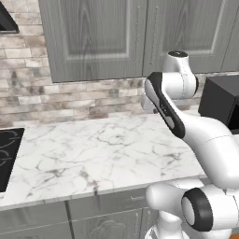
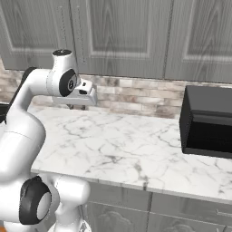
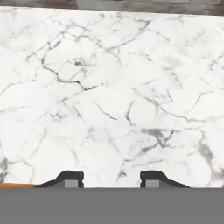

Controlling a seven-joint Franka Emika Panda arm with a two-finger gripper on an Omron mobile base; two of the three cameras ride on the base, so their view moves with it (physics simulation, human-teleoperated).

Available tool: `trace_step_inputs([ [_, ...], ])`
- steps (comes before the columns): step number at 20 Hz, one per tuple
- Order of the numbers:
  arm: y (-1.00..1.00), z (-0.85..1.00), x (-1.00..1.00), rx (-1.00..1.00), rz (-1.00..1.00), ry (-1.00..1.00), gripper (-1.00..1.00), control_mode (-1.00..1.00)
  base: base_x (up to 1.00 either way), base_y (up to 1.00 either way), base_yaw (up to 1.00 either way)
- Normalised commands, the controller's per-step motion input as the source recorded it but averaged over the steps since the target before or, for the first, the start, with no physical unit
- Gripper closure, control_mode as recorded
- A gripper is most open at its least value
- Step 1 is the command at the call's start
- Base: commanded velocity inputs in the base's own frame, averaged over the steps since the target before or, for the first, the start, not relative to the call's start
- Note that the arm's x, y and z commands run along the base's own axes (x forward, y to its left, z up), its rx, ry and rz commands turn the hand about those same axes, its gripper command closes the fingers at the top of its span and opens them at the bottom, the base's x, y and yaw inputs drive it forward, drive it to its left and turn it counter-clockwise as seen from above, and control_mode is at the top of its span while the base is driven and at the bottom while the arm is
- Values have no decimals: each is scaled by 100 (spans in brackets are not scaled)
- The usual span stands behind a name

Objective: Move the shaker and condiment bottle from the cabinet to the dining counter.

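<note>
Brick backsplash (image 1: pixel 70 95) behind marble worktop (image 1: pixel 102 149); black microwave (image 2: pixel 208 120) at right.

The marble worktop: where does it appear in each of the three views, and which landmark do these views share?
Left base view: the marble worktop crosses the middle, right of the black cooktop.
Right base view: it crosses the middle, with the black appliance standing on its right part.
Hand view: it spreads above the gripper.
Shared landmark: the brick backsplash along its far edge, a thin strip in the hand view.
</note>
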Motion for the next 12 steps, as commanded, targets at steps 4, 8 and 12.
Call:
trace_step_inputs([
  [4,18,0,0,-1,-1,-5,-100,-100,0,0,0],
  [8,5,45,0,5,-3,-42,-100,-100,0,0,0],
  [12,4,74,1,12,-3,-43,-100,-100,0,0,0],
])
